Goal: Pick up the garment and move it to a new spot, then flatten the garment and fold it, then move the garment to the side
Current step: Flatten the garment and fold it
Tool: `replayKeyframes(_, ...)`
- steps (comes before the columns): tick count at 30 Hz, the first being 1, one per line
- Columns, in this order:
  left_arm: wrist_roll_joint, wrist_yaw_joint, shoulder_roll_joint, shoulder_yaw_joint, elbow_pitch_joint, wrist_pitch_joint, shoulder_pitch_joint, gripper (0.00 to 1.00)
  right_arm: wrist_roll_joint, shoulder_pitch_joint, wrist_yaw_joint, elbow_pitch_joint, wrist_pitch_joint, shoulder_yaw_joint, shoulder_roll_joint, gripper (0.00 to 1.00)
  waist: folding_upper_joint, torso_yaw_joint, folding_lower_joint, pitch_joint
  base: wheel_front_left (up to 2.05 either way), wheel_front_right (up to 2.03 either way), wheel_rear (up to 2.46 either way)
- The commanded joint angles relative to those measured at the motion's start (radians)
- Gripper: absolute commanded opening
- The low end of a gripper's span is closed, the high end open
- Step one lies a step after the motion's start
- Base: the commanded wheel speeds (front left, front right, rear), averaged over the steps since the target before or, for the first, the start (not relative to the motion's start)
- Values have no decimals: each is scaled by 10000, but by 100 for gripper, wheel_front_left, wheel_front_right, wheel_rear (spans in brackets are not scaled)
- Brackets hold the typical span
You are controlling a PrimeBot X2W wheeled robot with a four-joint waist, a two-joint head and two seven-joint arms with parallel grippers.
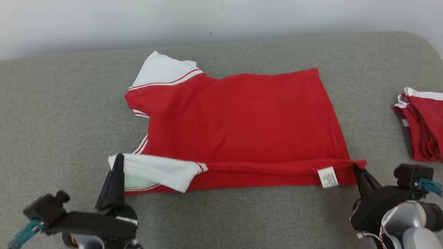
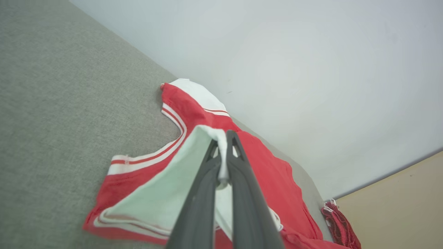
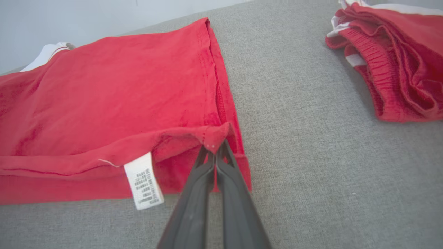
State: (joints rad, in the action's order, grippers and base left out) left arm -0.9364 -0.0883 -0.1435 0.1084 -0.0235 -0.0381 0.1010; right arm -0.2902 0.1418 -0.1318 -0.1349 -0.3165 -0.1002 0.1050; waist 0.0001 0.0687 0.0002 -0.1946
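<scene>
The garment [image 1: 242, 121] is a red T-shirt with white sleeves, spread flat across the grey couch, its near edge lifted and turned over. My left gripper [image 1: 118, 159] is shut on the near white sleeve [image 2: 162, 193], which it holds raised off the couch. At the garment's near right corner [image 3: 213, 136], my right gripper [image 1: 356, 168] is shut on the red hem, beside a white care label [image 3: 143, 185].
A second red and white garment [image 1: 424, 124] lies bunched at the right edge of the grey couch [image 1: 52, 114]. A pale wall [image 1: 104, 20] runs along the back. Bare grey fabric lies to the left and along the front.
</scene>
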Motion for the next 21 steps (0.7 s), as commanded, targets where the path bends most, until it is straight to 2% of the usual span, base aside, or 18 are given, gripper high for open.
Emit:
replayKeyframes(1,349,-67,89,82,367,-361,388,0,102,258,25,-169,200,61,-19,0,-1,52,-2,-193,0,0,0)
replayKeyframes(12,1041,-258,169,365,2247,-1419,1862,0,263,1327,25,-1182,1208,152,89,0,-1,110,-2,-583,0,0,0)
replayKeyframes(21,1387,-140,88,468,3068,-1690,2753,0,399,1793,25,-1755,1594,77,-35,0,-1,119,-2,-868,0,0,0)
